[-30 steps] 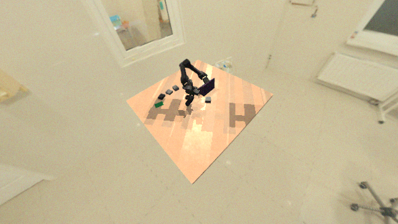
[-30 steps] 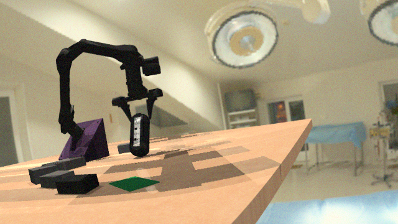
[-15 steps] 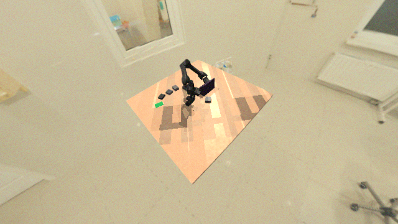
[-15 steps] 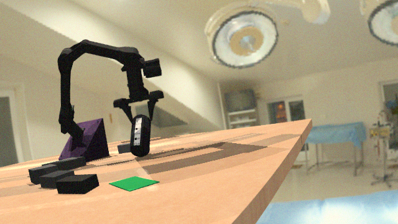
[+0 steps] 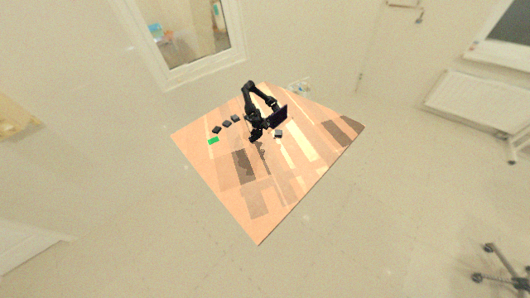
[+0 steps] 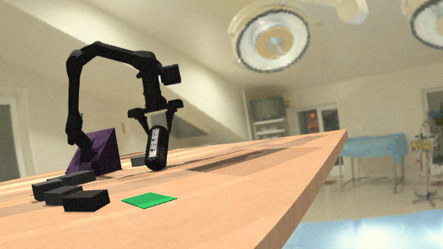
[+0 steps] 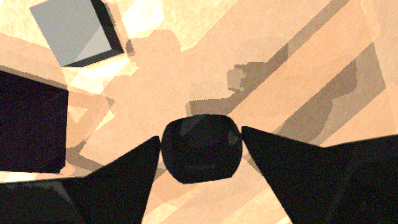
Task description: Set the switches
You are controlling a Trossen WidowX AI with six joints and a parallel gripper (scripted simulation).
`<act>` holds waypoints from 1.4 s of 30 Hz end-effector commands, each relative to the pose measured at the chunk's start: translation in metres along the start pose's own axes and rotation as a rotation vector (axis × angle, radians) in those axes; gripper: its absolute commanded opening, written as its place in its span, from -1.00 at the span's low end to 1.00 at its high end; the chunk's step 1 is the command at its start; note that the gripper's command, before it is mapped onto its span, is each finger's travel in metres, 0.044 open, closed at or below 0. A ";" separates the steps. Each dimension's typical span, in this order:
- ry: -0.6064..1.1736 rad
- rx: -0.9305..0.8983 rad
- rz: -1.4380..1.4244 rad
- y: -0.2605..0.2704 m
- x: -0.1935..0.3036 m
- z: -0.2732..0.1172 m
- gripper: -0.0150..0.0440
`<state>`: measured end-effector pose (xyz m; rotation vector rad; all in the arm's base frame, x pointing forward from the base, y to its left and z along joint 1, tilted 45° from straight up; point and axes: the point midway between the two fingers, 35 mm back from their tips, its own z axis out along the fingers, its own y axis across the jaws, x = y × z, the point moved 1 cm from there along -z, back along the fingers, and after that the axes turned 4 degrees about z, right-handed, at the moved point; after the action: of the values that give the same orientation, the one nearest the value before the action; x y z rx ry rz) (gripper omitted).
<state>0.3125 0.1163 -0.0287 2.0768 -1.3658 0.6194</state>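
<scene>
Bench behind unit, label squares blurred

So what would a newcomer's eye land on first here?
Likely the black rounded unit, held upright in the pincer with a white label strip down its side. Next, the bright green square lying flat on the bench, and the purple wedge-shaped block beside the arm.

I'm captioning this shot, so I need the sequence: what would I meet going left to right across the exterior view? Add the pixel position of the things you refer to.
Purple wedge [image 5: 278, 117] [image 6: 98, 149] [image 7: 32, 125] → controller unit [image 5: 255, 136] [image 6: 160, 152] [image 7: 202, 155], gripped by the tool [image 5: 257, 129] [image 6: 158, 131] [image 7: 201, 135] → large round lamp [image 6: 273, 39] → blue-draped table [image 6: 375, 145].
</scene>
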 end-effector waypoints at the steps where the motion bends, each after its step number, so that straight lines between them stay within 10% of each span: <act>1: 0.008 -0.021 0.000 0.003 -0.002 0.010 0.65; 42: 0.008 -0.021 0.000 0.005 -0.023 0.035 0.65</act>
<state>0.3036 0.1146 -0.0630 2.0811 -1.3670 0.6124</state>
